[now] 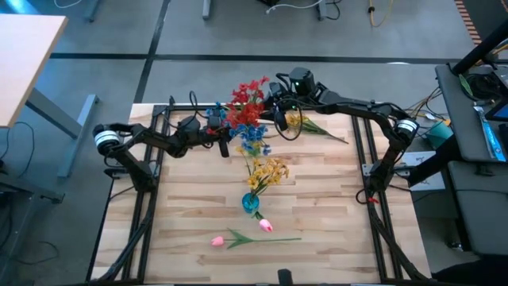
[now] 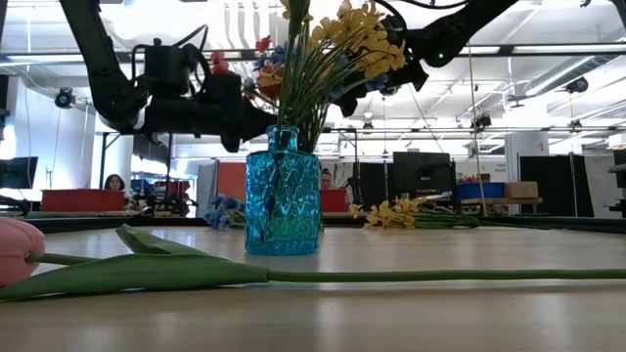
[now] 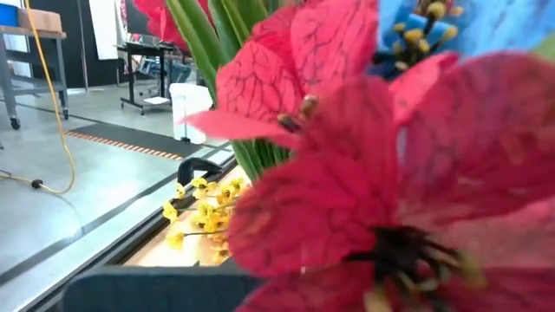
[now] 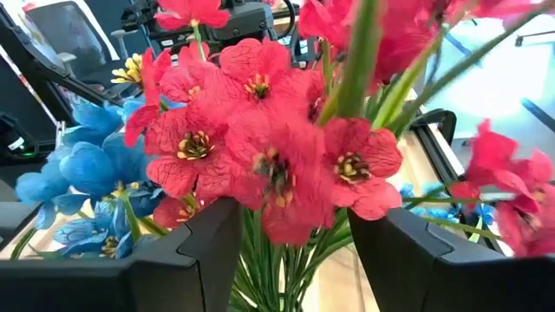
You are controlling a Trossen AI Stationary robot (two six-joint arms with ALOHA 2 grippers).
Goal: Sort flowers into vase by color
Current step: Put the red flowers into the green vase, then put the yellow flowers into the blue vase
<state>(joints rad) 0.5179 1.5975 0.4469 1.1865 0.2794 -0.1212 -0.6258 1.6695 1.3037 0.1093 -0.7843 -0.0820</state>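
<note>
red flowers between both grippers

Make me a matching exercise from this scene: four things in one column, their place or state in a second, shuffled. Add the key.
Things
1. blue glass vase
2. loose pink tulip
3. red flowers
4. loose yellow spray

Places
A. lying flat on the table's near part, in front of the vase
B. lying on the table at its far edge, under the right arm
C. upright mid-table, holding yellow flowers
D. up between the two grippers

Pairs: 1-C, 2-A, 3-D, 4-B
</note>
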